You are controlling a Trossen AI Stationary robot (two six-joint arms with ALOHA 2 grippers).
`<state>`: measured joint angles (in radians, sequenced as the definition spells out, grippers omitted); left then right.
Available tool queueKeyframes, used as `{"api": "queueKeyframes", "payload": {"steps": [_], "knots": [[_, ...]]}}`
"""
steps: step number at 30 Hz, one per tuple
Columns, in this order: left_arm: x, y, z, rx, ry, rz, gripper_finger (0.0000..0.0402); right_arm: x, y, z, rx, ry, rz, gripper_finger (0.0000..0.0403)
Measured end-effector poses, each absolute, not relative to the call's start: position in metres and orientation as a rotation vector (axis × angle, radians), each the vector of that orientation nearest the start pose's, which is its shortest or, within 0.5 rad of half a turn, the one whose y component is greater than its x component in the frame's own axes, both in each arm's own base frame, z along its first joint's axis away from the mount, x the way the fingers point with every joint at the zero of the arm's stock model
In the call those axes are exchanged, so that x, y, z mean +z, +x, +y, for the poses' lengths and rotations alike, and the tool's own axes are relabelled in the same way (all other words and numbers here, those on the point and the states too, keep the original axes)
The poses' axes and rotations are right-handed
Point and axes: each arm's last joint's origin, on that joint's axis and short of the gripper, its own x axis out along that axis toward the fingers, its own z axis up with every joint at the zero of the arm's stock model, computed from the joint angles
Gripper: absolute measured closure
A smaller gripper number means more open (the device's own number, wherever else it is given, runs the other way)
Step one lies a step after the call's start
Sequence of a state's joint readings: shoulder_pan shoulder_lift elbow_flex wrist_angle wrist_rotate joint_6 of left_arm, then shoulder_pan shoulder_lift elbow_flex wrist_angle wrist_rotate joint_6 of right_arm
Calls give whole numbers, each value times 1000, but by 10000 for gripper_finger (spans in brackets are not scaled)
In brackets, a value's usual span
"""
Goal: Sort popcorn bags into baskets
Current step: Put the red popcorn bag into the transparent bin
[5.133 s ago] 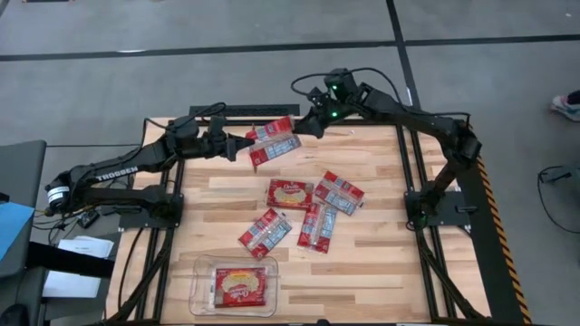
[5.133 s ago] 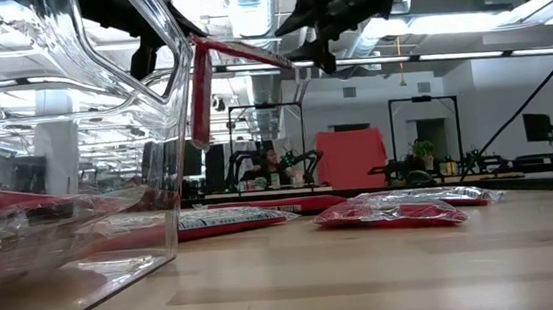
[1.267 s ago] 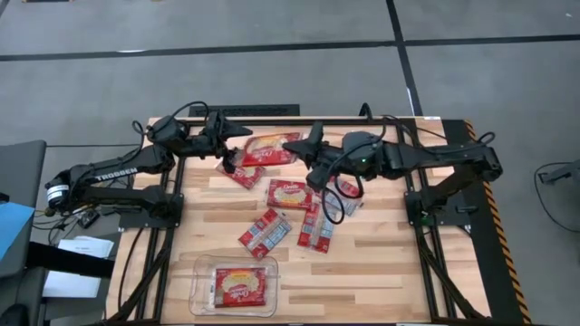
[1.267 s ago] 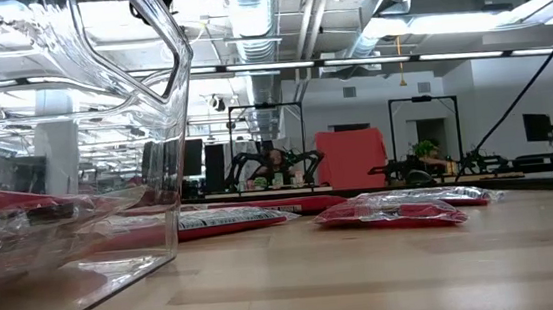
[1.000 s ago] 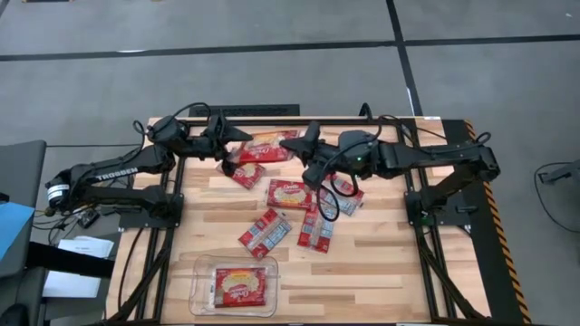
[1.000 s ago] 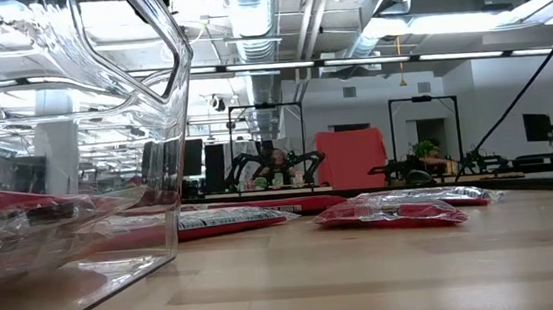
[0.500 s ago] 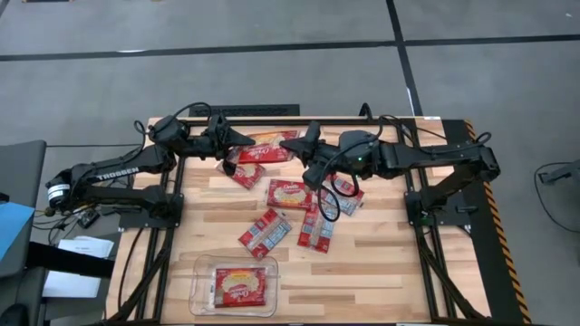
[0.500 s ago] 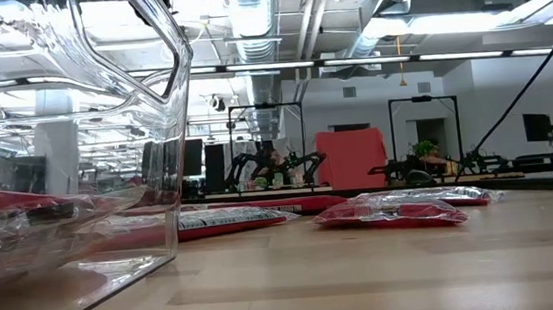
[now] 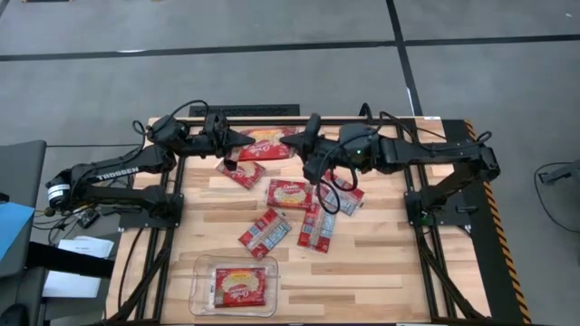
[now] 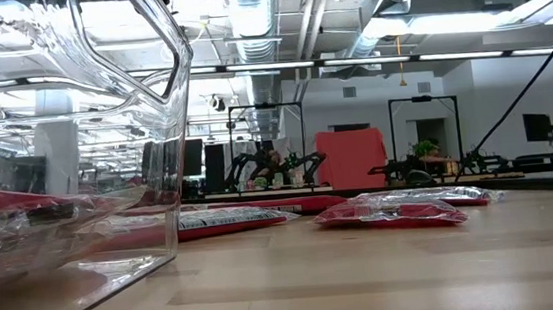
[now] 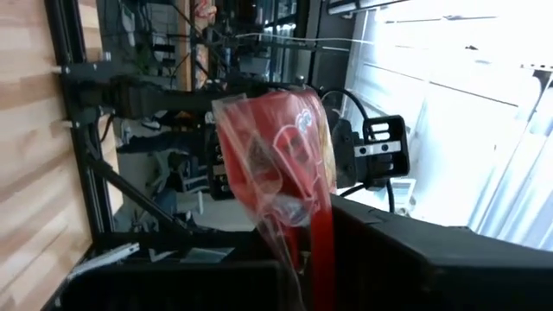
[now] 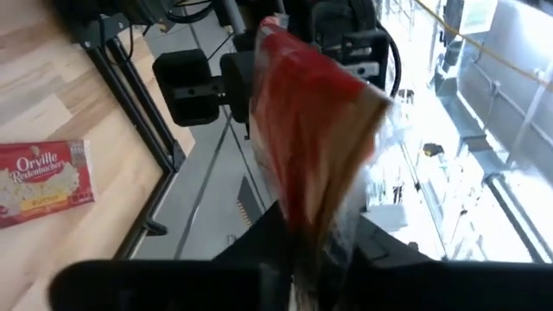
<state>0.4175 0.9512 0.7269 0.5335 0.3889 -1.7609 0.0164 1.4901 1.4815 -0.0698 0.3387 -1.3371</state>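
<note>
Right gripper [image 9: 304, 143] has closed in; we see both it and left gripper [image 9: 237, 142] clamping one popcorn bag [image 9: 269, 144] beyond the basket [image 9: 201, 281]

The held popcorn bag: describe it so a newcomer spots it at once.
On the high view, look to the far edge of the wooden table, where the two arms meet. The popcorn bag hangs in the air between the left pincer and right pincer, each gripping one end. The other bags lie flat.
</note>
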Motion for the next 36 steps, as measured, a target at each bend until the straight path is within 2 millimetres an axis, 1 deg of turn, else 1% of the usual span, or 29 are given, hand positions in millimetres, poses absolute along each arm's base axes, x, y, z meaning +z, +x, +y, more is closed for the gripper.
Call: {"api": "queueKeyframes", "payload": {"steps": [2,6,9,11,13,15,18,20,22,24,26,28,31,33,36], "knots": [[351,195,76,-220,-1625,-233,383,419,338,-3,-224,-1332,276,297],[351,193,80,-206,-1623,-251,379,421,334,2,-224,-1334,268,230],[352,191,83,-196,-1612,-268,387,426,329,7,-289,-1328,292,178],[353,188,87,-198,-1599,-266,390,429,322,10,-321,-1328,331,152],[354,185,90,-192,-1562,-270,390,434,316,14,-361,-1320,340,135],[356,182,92,-185,-1489,-253,390,440,302,16,-401,-1288,375,129],[362,183,84,-150,-1367,-127,391,452,282,15,-475,-1178,373,128],[367,186,73,-98,-1316,-28,391,457,269,12,-509,-1104,377,128],[373,185,57,-6,-1266,63,391,463,255,10,-536,-1023,356,128],[381,183,38,76,-1226,133,391,471,241,7,-568,-950,323,128],[385,180,18,173,-1227,176,391,476,228,5,-585,-890,295,128],[390,179,-5,192,-1260,163,391,480,218,4,-591,-838,272,128],[391,176,-40,192,-1317,130,391,485,206,2,-599,-784,245,128],[388,174,-67,208,-1358,126,391,487,200,1,-607,-759,232,128],[376,169,-109,240,-1399,137,391,487,194,1,-607,-709,220,128]]}}
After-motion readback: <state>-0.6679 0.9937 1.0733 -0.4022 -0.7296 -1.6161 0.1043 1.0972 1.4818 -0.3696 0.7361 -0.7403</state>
